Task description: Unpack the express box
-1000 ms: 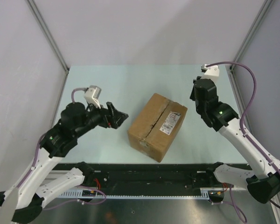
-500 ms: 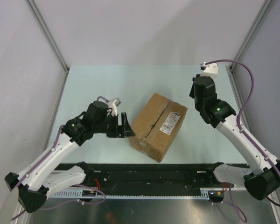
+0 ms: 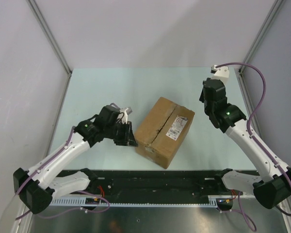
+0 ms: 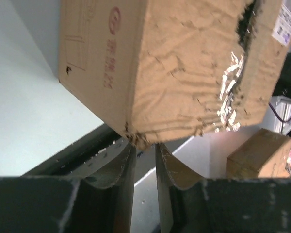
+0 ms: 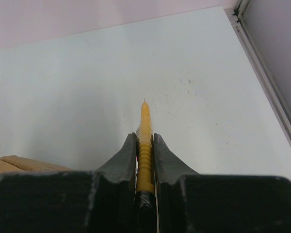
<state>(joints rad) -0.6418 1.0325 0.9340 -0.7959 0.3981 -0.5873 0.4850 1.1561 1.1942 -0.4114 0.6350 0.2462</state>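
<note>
The express box (image 3: 162,131), a brown carton with a white label (image 3: 177,127) beside its taped seam, sits closed at the table's middle. My left gripper (image 3: 130,138) is at its near-left corner. In the left wrist view the express box (image 4: 184,73) fills the top, and the left gripper (image 4: 144,143) has its jaws drawn close, with the frayed corner between the tips. My right gripper (image 3: 209,92) hovers to the right of the box. In the right wrist view the right gripper (image 5: 145,138) is shut on a yellow utility knife (image 5: 145,126) that points at the far table.
A black rail (image 3: 160,177) runs along the near edge between the arm bases. Metal frame posts (image 3: 252,43) and grey walls close in the table on three sides. A second brown carton (image 4: 259,153) shows low in the left wrist view, beyond the table.
My left arm swung right to the box's near-left corner and its jaws went from wide apart to nearly together. The right arm barely moved, still holding the knife.
</note>
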